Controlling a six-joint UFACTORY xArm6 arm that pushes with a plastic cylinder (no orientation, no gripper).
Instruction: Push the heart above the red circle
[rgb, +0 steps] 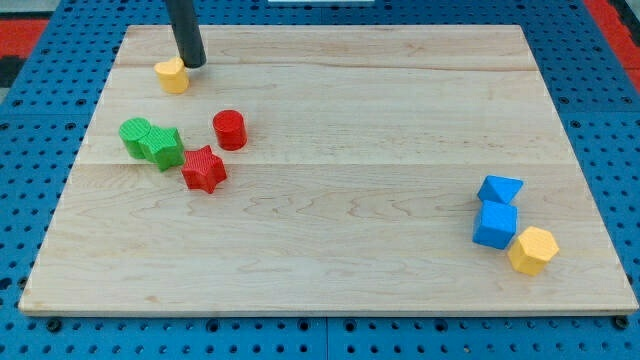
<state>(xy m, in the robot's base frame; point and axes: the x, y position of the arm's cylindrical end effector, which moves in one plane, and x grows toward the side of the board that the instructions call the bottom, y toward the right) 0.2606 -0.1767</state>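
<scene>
My tip (194, 64) rests against the upper right of the yellow heart (172, 75), near the board's (350, 250) top-left corner; being a bare rod, it has nothing to open or clamp. The heart lies up-left of the red circle (230, 130), so a rightward push appears required. No containers are present.

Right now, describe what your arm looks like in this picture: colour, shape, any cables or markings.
Only the lower part of my arm shows: a straight, round, dark grey to black rod that comes in from the view's top. It is plain and smooth, with a faint sheen along one side. No cables, labels or markings are visible. It ends bluntly at my tip, with no gripper. The rest of the arm is out of view.
</scene>
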